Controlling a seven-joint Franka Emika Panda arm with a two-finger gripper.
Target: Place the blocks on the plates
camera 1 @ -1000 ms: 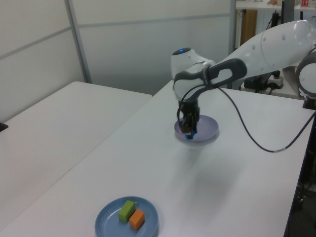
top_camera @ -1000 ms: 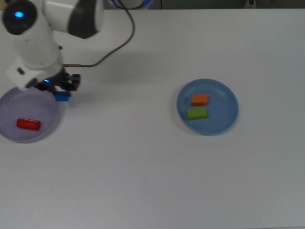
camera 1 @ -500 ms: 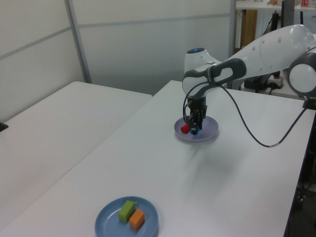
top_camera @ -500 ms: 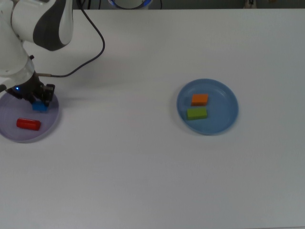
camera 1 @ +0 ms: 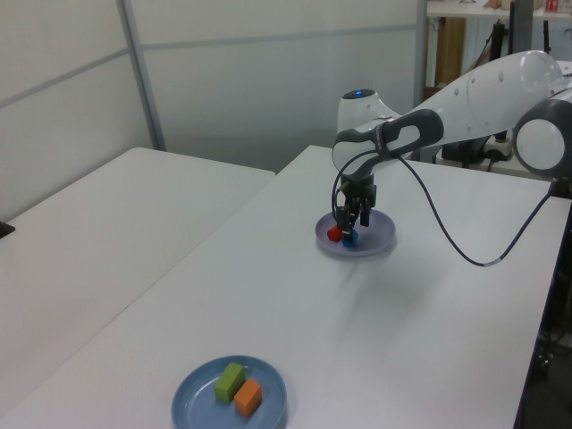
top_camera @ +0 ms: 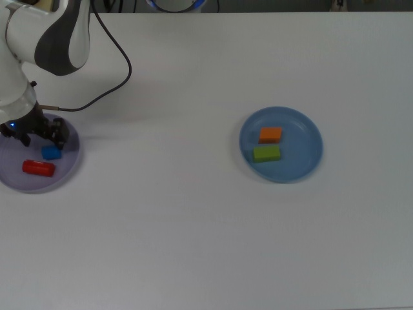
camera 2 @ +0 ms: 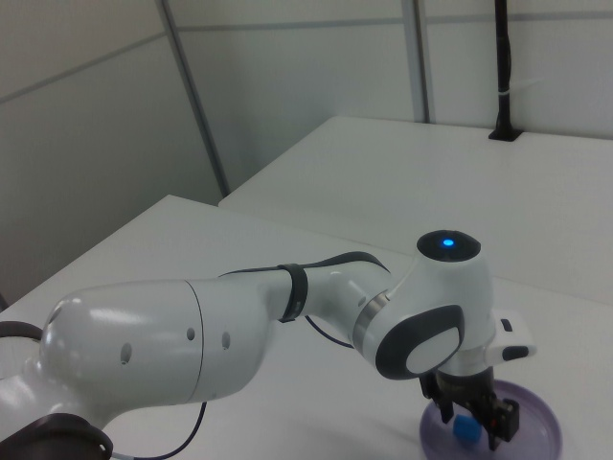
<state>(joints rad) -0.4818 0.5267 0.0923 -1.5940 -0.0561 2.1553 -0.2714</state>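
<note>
Over at the top view's far left, the white robot arm [top_camera: 39, 39] hangs above the pale lavender plate [top_camera: 68, 169], its gripper [top_camera: 40, 132] just over the plate's upper part. The jaws stand open with nothing between them; the blue cube [top_camera: 51, 153] lies free on the plate just below the fingertips. The red bar [top_camera: 38, 168] lies on the same plate, near the cube and a little to the top view's left of it. Well apart, toward the top view's right, the blue plate [top_camera: 303, 161] holds the orange block [top_camera: 270, 135] and the green block [top_camera: 266, 154], side by side and nearly touching. Both plates sit on a white table [top_camera: 193, 226]. A black cable [top_camera: 119, 71] loops from the arm across the tabletop.
</note>
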